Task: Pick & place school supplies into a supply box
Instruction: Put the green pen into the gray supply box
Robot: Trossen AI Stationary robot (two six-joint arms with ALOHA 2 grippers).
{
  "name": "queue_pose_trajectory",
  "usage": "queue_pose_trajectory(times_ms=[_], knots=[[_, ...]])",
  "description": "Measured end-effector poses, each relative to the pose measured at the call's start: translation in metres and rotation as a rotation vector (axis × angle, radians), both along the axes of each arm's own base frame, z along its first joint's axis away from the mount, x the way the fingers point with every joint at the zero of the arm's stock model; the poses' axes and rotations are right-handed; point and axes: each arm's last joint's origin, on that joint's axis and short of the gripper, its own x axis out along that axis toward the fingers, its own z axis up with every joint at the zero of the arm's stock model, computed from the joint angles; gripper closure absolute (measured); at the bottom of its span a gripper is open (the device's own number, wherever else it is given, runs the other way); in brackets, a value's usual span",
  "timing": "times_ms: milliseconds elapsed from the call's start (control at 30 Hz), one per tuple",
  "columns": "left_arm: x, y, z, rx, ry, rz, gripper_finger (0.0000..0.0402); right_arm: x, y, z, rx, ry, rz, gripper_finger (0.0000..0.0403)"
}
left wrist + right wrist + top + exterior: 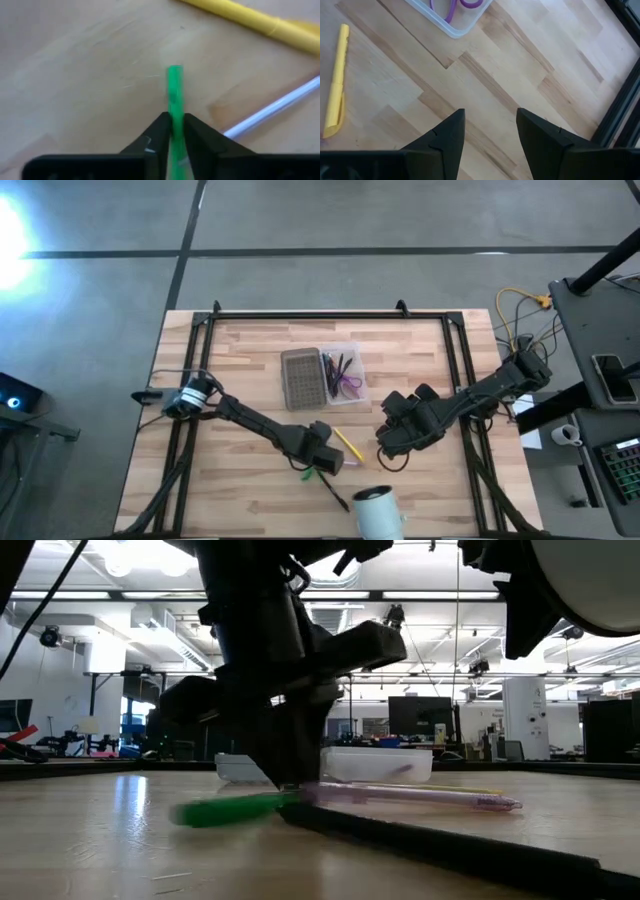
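The green marker [175, 85] lies on the wooden table under my left gripper [175, 120], which is shut on it near the table's near edge [312, 464]. In the low view the green marker [230, 810] stretches away from the fingers. A yellow marker [348, 445], a pale pink marker [420, 797] and a dark pen [335, 490] lie flat close by. The supply box [320, 375] stands open mid-table, pencils and purple scissors [346, 383] in its clear half. My right gripper [490, 130] hovers open right of the markers [392, 438]. My left gripper pinches the green marker's barrel [175, 107] between its two fingertips [192, 131], coming from above and pointing down, fingers across the marker. In the low view the hold is near one end [285, 802]. The marker is about level at the tabletop; whether it is lifted I cannot tell.
A white cylindrical cup [378, 510] stands at the table's near edge, right of the dark pen. The box's grey mesh half [300, 378] lies flat left of the clear half. A black frame [310, 312] rims the table. Bare wood lies left of the box.
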Motion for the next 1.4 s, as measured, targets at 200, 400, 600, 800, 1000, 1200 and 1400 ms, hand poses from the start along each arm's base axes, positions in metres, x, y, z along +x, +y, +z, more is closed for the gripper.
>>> queue_pose_trajectory(times_ms=[200,400,600,800,1000,1200,1400], knots=[[-0.006,0.013,-0.006,0.032,0.085,-0.041,0.0384,-0.002,-0.001,-0.003,-0.007,0.012,-0.002,0.0232],[-0.010,0.019,0.006,0.067,0.094,-0.050,0.0392,-0.003,-0.001,-0.004,0.001,-0.023,-0.070,0.0232],[-0.009,0.035,0.053,0.105,-0.103,0.033,0.0394,-0.006,-0.002,0.001,0.014,-0.067,-0.119,0.0232],[0.004,0.071,0.098,0.156,-0.406,0.154,0.0395,-0.022,-0.009,0.019,0.040,-0.186,-0.181,0.0235],[0.014,0.127,0.102,0.162,-0.438,0.167,0.0394,-0.049,-0.015,0.039,0.071,-0.325,-0.198,0.0248],[0.019,0.179,0.091,0.101,-0.522,0.181,0.0387,-0.063,-0.022,0.033,0.089,-0.326,-0.209,0.0261],[0.007,0.227,0.074,0.101,-0.478,0.169,0.0390,-0.056,-0.018,0.015,0.151,-0.383,-0.251,0.0271]])
